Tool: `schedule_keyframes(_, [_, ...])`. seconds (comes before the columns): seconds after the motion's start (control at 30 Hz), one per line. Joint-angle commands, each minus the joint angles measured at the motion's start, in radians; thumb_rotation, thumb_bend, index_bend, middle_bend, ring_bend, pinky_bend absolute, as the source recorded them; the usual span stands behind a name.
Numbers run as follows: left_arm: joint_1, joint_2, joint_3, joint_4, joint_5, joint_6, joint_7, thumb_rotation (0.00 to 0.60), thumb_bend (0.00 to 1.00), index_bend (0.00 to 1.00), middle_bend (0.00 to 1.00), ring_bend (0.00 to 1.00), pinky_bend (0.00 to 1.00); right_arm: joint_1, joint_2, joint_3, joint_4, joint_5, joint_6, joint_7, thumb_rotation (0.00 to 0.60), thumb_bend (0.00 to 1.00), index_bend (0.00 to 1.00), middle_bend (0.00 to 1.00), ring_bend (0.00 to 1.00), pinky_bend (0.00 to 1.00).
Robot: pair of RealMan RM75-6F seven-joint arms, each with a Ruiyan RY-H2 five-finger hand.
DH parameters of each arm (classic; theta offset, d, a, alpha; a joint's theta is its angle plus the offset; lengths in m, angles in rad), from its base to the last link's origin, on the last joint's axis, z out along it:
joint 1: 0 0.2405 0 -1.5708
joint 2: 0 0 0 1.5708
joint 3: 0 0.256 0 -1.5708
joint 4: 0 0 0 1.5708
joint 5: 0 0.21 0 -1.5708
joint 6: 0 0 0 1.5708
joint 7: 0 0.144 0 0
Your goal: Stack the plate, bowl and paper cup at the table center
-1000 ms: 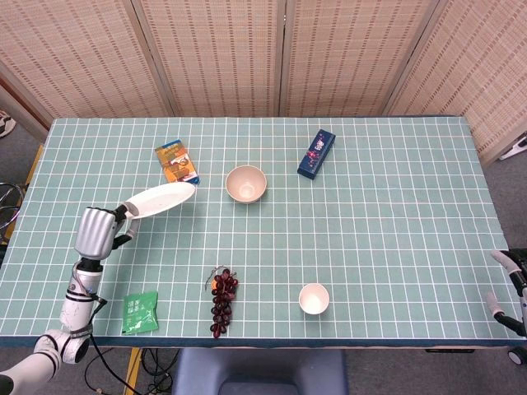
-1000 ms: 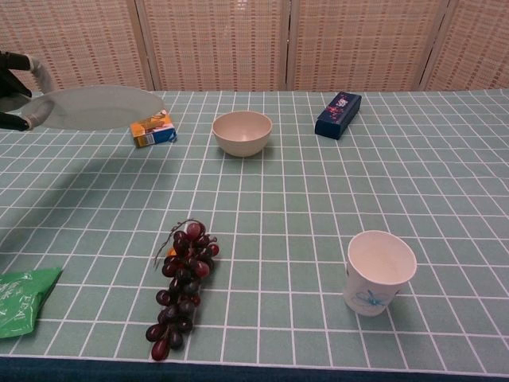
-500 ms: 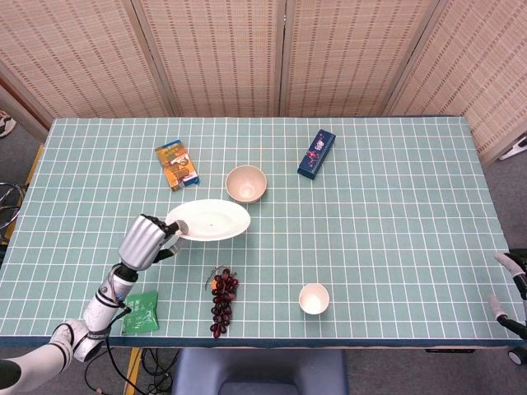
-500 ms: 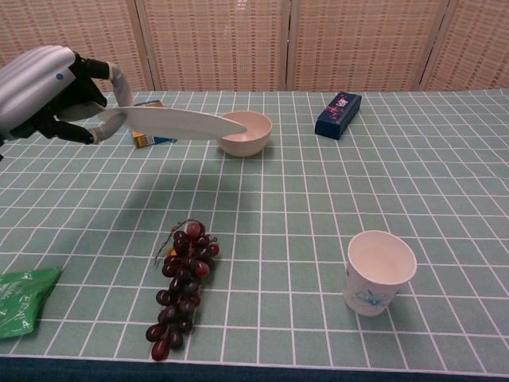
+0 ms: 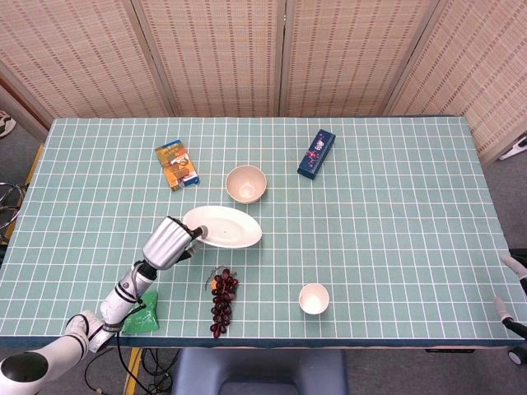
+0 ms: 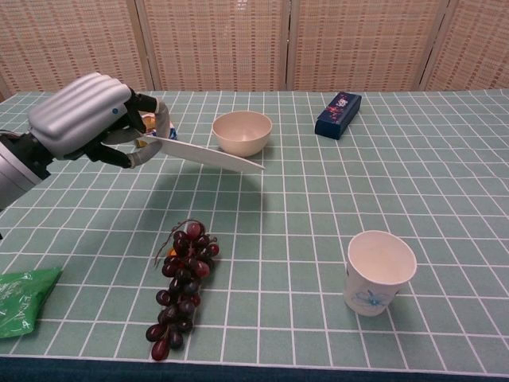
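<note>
The plate (image 5: 224, 226) is held by its near-left rim in the left hand (image 5: 168, 243), fingers clamped on it, raised above the worktop (image 5: 395, 214) and tilted, just in front of the bowl (image 5: 246, 183). The paper cup (image 5: 314, 299) is seen upright, well to the bowl's front right, beside the grapes (image 5: 222, 300). The right hand (image 5: 512, 288) is barely visible at the frame edge; its state cannot be told.

The left hand (image 6: 87, 119) has a smooth, satin silver shell and pinches a matt white plate (image 5: 222, 226). Beyond it sits a matt cream bowl (image 6: 242, 132); to its right, a printed paper cup (image 6: 379, 271).
</note>
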Motion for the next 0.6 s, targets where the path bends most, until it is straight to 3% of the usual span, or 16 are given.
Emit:
schedule_keyframes(0.03, [-0.008, -0.041, -0.002, 0.062, -0.014, -0.006, -0.002, 0.6, 0.43, 0.59, 1.0, 1.0, 1.0, 0.0, 0.0, 0.0, -0.001, 0.0, -0.001, -0.001, 0.6, 0.34, 0.17, 0.18, 0.1, 0.21])
schedule_keyframes(0.43, [-0.014, -0.107, 0.001, 0.133, -0.04, -0.014, 0.025, 0.6, 0.43, 0.59, 1.0, 1.0, 1.0, -0.014, 0.005, 0.0, -0.007, 0.007, 0.013, -0.009, 0.6, 0.34, 0.17, 0.18, 0.1, 0.21])
schedule_keyframes(0.6, [-0.01, -0.09, 0.015, 0.1, -0.048, -0.045, 0.066, 0.6, 0.36, 0.53, 1.0, 1.0, 1.0, -0.017, 0.002, 0.0, -0.006, 0.007, 0.015, -0.01, 0.6, 0.34, 0.17, 0.18, 0.1, 0.21])
